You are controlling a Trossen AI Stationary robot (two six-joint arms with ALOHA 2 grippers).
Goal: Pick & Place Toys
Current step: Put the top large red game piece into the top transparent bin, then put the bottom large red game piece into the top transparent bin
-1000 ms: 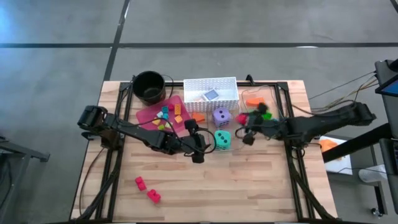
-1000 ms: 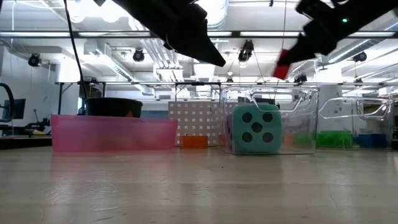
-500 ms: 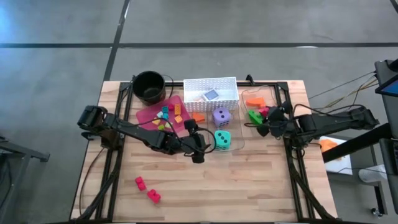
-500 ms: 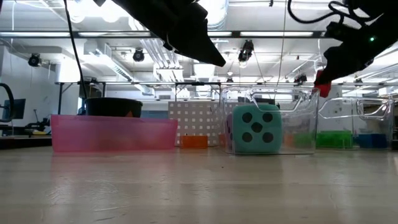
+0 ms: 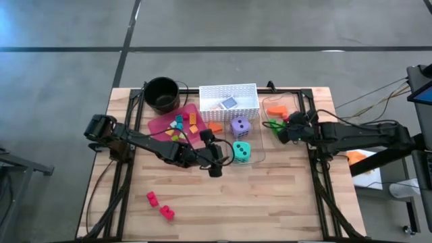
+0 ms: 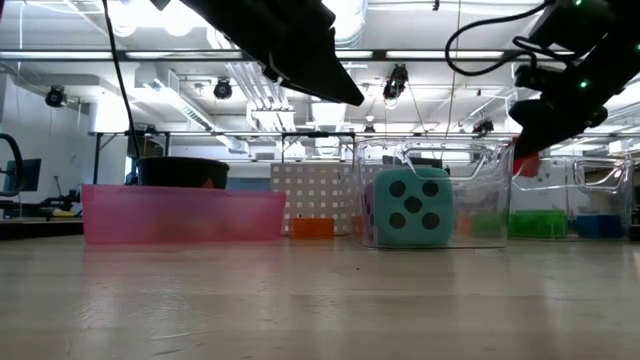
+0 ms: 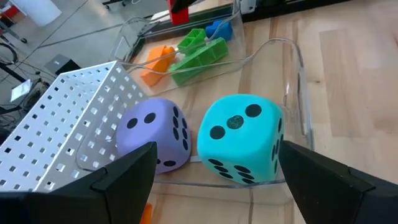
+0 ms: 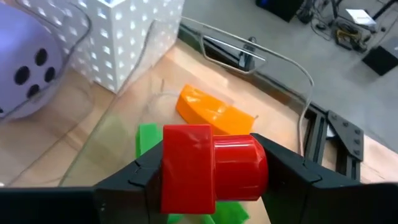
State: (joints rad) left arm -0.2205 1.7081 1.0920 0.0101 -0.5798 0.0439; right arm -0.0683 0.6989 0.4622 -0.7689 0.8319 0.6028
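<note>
Rightward and back has gone the right gripper point(image 5: 289, 127), carrying its red brick point(image 8: 211, 169) from beside the teal die point(image 5: 241, 151) to above the clear tray point(image 7: 292, 81).

Its fingers pinch the brick over the green point(image 8: 147, 139) and orange point(image 8: 214, 110) pieces lying there (the purple die point(image 5: 239, 125) sits nearby, next to the white basket point(image 5: 228, 95)). Meanwhile the left gripper point(image 5: 219, 156) hovers spread wide, empty, just beside the teal die; two red bricks point(image 5: 158, 206) lie close together on the bare table point(image 5: 270, 202).
</note>
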